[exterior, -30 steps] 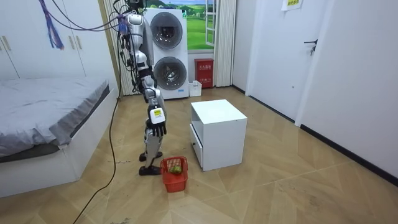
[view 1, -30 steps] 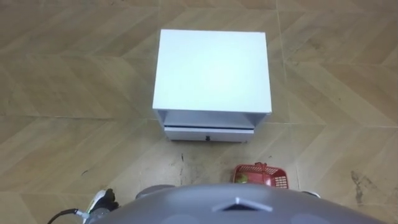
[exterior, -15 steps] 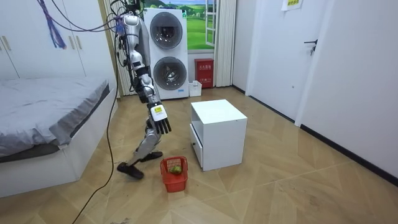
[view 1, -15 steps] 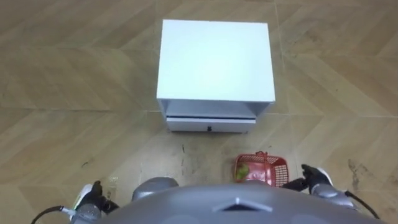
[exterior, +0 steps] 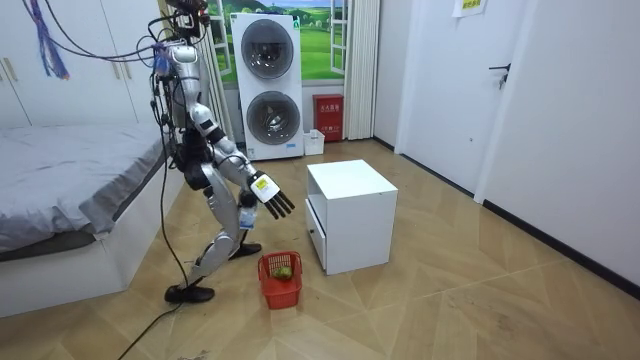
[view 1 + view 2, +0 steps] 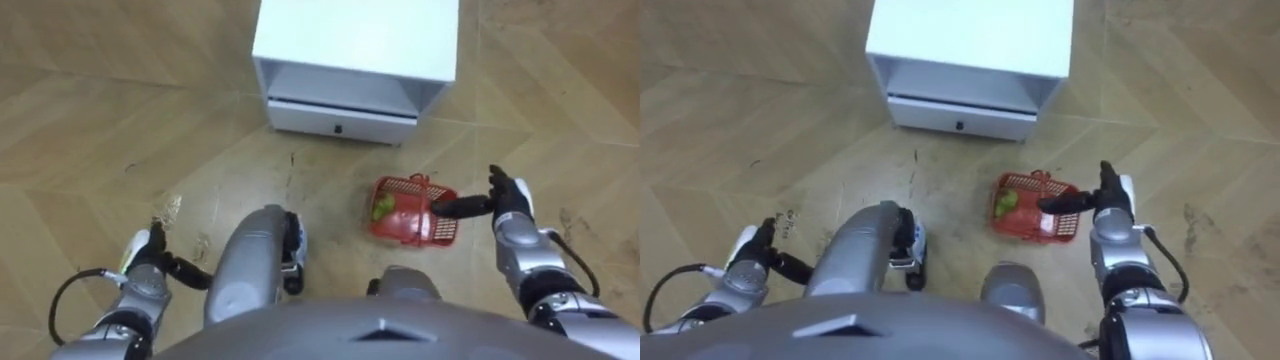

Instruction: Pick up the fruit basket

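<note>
On the wooden floor (image 6: 90,120), at about 4 o'clock from the middle of the eye views, sits the fruit basket (image 6: 412,212). It is red plastic and upright, its handle arched over the top, with a green fruit (image 6: 383,207) lying in its 9 o'clock side. Neither hand holds it. At 12 o'clock stands a white cabinet (image 6: 355,35), with an open niche above its slightly open drawer (image 6: 340,120), both facing the robot. The basket rests apart from the cabinet, toward 5 o'clock of the drawer front.

At 3 o'clock of the basket is the right hand (image 6: 512,203), released. Its fingers (image 6: 455,208) lie straight and point toward 12 o'clock, the thumb toward 9, and nothing is grasped. From the head camera the thumb overlaps the basket's 3 o'clock rim. The room view, though, puts this hand well above the basket, which lies at roughly 6 o'clock beneath it, so there is no contact. The left hand (image 6: 143,252) shows low at 8 o'clock, beside the robot's knee and well apart from the basket. It too is released.

In the room view the robot leans forward in a long stride, one foot far behind. It stands between a bed (image 5: 70,170) at 9 o'clock and the cabinet at 3 o'clock. Stacked washing machines (image 5: 268,85) stand against the far wall at 12 o'clock.
</note>
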`<state>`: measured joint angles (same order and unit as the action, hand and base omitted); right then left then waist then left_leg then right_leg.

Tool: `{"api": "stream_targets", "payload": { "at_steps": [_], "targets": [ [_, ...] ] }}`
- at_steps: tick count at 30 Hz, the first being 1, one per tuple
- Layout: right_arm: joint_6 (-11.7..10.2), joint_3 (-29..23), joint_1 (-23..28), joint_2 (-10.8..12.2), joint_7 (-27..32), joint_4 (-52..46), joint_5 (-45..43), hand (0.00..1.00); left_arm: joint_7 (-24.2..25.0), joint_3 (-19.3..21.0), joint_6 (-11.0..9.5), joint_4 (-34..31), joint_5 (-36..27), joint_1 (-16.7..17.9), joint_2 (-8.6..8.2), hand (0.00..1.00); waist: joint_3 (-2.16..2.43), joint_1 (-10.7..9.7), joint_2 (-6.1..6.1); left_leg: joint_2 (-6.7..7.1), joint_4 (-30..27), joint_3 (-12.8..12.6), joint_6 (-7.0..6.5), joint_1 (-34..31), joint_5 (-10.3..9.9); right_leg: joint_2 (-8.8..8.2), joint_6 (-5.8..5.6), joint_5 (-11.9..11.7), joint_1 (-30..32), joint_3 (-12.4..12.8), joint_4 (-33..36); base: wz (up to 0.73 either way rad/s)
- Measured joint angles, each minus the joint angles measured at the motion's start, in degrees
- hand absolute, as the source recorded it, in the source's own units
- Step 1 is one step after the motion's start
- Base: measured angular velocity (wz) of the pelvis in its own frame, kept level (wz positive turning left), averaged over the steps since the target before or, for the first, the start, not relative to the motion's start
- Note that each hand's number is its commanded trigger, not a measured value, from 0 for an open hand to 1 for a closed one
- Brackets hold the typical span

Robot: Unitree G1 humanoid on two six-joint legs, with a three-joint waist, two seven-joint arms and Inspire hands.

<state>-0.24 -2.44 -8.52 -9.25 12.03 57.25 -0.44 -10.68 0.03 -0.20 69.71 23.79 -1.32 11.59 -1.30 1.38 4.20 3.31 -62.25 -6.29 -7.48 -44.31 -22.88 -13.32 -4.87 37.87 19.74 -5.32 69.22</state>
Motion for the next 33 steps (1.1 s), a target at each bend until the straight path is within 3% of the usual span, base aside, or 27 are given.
{"api": "stream_targets", "payload": {
  "at_steps": [1, 5, 6, 8, 9, 10, 11, 12, 13, 14, 15, 16, 17, 18, 20, 22, 26, 27, 28, 29, 31, 33],
  "targets": [
    [-0.62, 0.03, -0.76, 0.20, 0.93, 0.01, 0.63, 0.00, -0.04, -1.03, -0.01, 0.17, -0.78, -0.54, 0.35, 0.00, -0.10, -0.22, 0.04, 0.53, -3.08, -0.22, -0.48, -1.92, -0.82, -0.99, 0.05, -0.04, 2.42, 0.27, 6.01, 0.42],
    [-2.53, -0.05, -3.51, 0.46, 3.13, 0.18, 2.80, 0.00, -2.00, -3.19, -0.81, 2.19, -4.56, -2.38, 1.43, 0.00, -0.65, -1.16, 0.04, 0.30, -12.96, -2.75, -1.32, -8.30, -3.92, -4.42, -0.01, -0.12, 8.94, 1.76, 22.42, 0.53],
    [-2.93, -0.40, -4.16, 0.42, 3.70, 0.32, 2.74, 0.00, -2.70, -3.26, -0.87, 2.26, -6.26, -2.79, 1.46, 0.00, -0.77, -1.52, -0.10, 0.14, -16.13, -3.47, -0.42, -10.60, -5.15, -5.59, 0.00, -0.11, 11.35, 2.33, 26.81, 0.56],
    [-2.93, -0.83, -5.31, 0.43, 4.06, 0.46, 2.77, 0.00, -3.79, -3.25, -1.66, 3.16, -8.15, -3.42, 1.50, 0.00, -0.88, -2.05, 0.25, 0.39, -20.03, -4.55, 3.87, -14.05, -7.32, -7.46, 0.02, -0.11, 14.86, 3.66, 32.10, 0.39],
    [-2.85, -1.06, -6.48, 0.26, 3.89, 0.60, 2.98, 0.00, -4.25, -3.18, -1.93, 4.39, -9.22, -3.51, 1.43, 0.00, -1.32, -2.27, 0.54, 1.66, -26.60, -2.17, 6.45, -15.54, -8.91, -8.53, 0.41, 0.07, 17.27, 4.44, 35.54, -0.38],
    [-2.87, -1.07, -7.82, -0.09, 3.68, 0.08, 4.12, 0.00, -4.45, -3.51, -1.89, 5.50, -10.38, -3.18, 1.38, 0.00, -0.47, -1.44, -0.98, 3.79, -32.04, 4.06, 3.68, -15.57, -15.34, -8.73, 0.37, 0.02, 20.78, 5.38, 40.84, -0.62],
    [-2.93, -1.18, -8.53, -0.15, 3.63, -0.27, 4.88, 0.00, -4.60, -3.65, -1.90, 6.12, -10.81, -3.49, 1.62, 0.00, -0.80, -1.13, -1.31, 3.90, -34.15, 3.92, 3.48, -17.15, -16.14, -8.96, 0.29, 0.07, 22.15, 5.95, 44.40, -0.56],
    [-2.95, -1.31, -7.69, 0.09, 3.70, -1.31, 5.68, 0.00, -5.02, -4.02, -1.95, 6.91, -10.95, -3.92, 2.47, 0.00, -0.38, -1.96, -0.28, 3.44, -37.67, 2.59, 2.09, -19.46, -16.81, -10.38, -0.52, -1.99, 21.39, 6.47, 51.11, 0.23],
    [-2.95, -1.31, -6.20, 0.13, 3.35, -1.75, 5.65, 0.00, -5.58, -5.20, -2.58, 7.23, -11.12, -3.92, 3.38, 0.00, 0.17, -3.71, 1.13, 3.19, -39.83, 1.10, 1.22, -20.84, -16.71, -10.89, -1.08, -5.11, 16.56, 6.35, 55.14, 0.45],
    [-2.97, -1.36, -6.01, -0.08, 3.26, -1.88, 5.49, 0.00, -5.95, -5.96, -3.10, 7.31, -11.58, -3.86, 3.46, 0.00, 0.24, -4.13, 1.67, 3.00, -40.92, 0.41, 0.75, -21.39, -16.70, -10.46, -0.84, -6.21, 14.21, 6.33, 55.64, 0.25],
    [-3.50, -1.24, -6.22, -0.90, 3.02, -2.62, 5.09, 0.00, -6.14, -7.28, -3.74, 7.29, -12.95, -3.50, 3.23, 0.00, -0.08, -4.26, 1.68, 2.52, -42.98, -0.55, 1.35, -22.74, -16.83, -10.20, -0.55, -4.43, 12.36, 6.85, 56.25, -0.10],
    [-4.27, -1.02, -5.90, -2.08, 2.46, -3.54, 4.69, 0.00, -6.05, -8.08, -3.85, 7.09, -13.78, -3.46, 2.72, 0.00, -0.69, -5.13, 0.87, 1.89, -44.83, -0.44, 1.73, -23.74, -16.89, -10.99, -0.27, -3.45, 12.36, 6.53, 57.96, -0.17],
    [-4.18, -1.04, -5.63, -2.17, 2.22, -3.74, 4.46, 0.00, -6.04, -8.08, -3.92, 6.87, -14.35, -3.10, 2.73, 0.00, -0.82, -5.57, 0.80, 1.74, -45.17, -0.52, 2.05, -24.04, -16.93, -11.30, 0.01, -3.30, 12.70, 6.60, 58.70, -0.08],
    [-3.95, -0.97, -4.65, -1.94, 2.17, -4.51, 4.25, 0.00, -6.04, -8.13, -4.00, 6.86, -15.28, -2.41, 2.92, 0.00, -0.86, -5.95, 0.88, 1.40, -45.37, -0.71, 2.78, -24.18, -16.97, -11.35, 0.70, -2.89, 13.18, 7.01, 59.59, -0.11],
    [-3.84, -0.90, -3.43, -1.97, 2.25, -5.12, 4.22, 0.00, -5.94, -8.64, -4.00, 6.85, -16.76, -1.74, 2.89, 0.00, -0.89, -6.33, 1.07, 1.18, -45.38, -0.71, 3.81, -24.17, -16.98, -11.31, 0.82, -1.87, 13.27, 7.24, 60.23, -0.09],
    [-3.40, -0.53, -3.28, -1.98, 2.43, -5.12, 4.33, 0.00, -5.72, -9.41, -4.01, 6.78, -17.46, -1.20, 2.92, 0.00, -0.79, -6.56, 2.11, 1.26, -45.78, -1.03, 4.99, -24.17, -16.91, -11.31, 0.88, -0.04, 12.92, 8.10, 61.59, 0.00],
    [-3.44, 2.72, -3.00, -1.93, 3.38, -5.26, 4.43, 0.00, -4.84, -10.53, -4.65, 6.62, -17.37, 0.86, 3.56, 0.00, -0.62, -6.57, 4.21, 1.42, -50.02, -0.99, 5.71, -24.65, -16.55, -10.92, 1.48, 2.83, 9.58, 8.45, 65.48, 0.03],
    [-3.44, 3.46, -2.13, -2.25, 3.59, -6.30, 4.50, 0.00, -4.66, -10.78, -4.97, 5.90, -17.34, 1.16, 3.52, 0.00, -0.61, -6.58, 4.63, 1.17, -52.01, -0.66, 5.84, -25.67, -16.49, -9.76, 1.55, 3.67, 8.50, 8.25, 67.21, 0.00],
    [-3.44, 3.59, -2.49, -3.03, 3.74, -6.45, 4.52, 0.00, -4.02, -11.18, -5.46, 5.63, -17.33, 1.10, 2.49, 0.00, -1.06, -5.79, 3.49, 0.93, -52.86, 0.90, 7.58, -27.03, -15.53, -8.13, 1.56, 3.35, 8.70, 7.67, 67.41, 0.00],
    [-3.45, 3.71, -2.46, -2.90, 3.93, -6.46, 4.53, 0.00, -3.56, -11.58, -5.92, 5.68, -17.32, 1.22, 2.51, 0.00, -1.03, -5.84, 3.46, 1.23, -52.67, 0.99, 8.37, -27.26, -14.93, -8.13, 1.55, 3.35, 8.73, 7.56, 67.39, -0.03],
    [-3.47, 4.75, -2.43, -2.71, 4.42, -6.47, 5.12, 0.00, -3.04, -12.28, -6.40, 5.80, -17.37, 1.12, 2.66, 0.00, -1.04, -5.96, 4.37, 1.45, -51.41, 1.09, 8.49, -27.24, -14.59, -8.14, 1.41, 3.41, 9.10, 7.15, 67.35, 0.16],
    [-3.47, 5.24, -2.43, -2.72, 4.60, -6.46, 5.24, 0.00, -2.55, -13.12, -6.41, 5.88, -17.39, 1.08, 2.73, 0.00, -0.94, -6.13, 4.52, 1.43, -50.89, 1.40, 8.50, -27.30, -14.58, -8.09, 1.26, 3.50, 9.42, 6.50, 67.43, 0.15]
  ]
}}
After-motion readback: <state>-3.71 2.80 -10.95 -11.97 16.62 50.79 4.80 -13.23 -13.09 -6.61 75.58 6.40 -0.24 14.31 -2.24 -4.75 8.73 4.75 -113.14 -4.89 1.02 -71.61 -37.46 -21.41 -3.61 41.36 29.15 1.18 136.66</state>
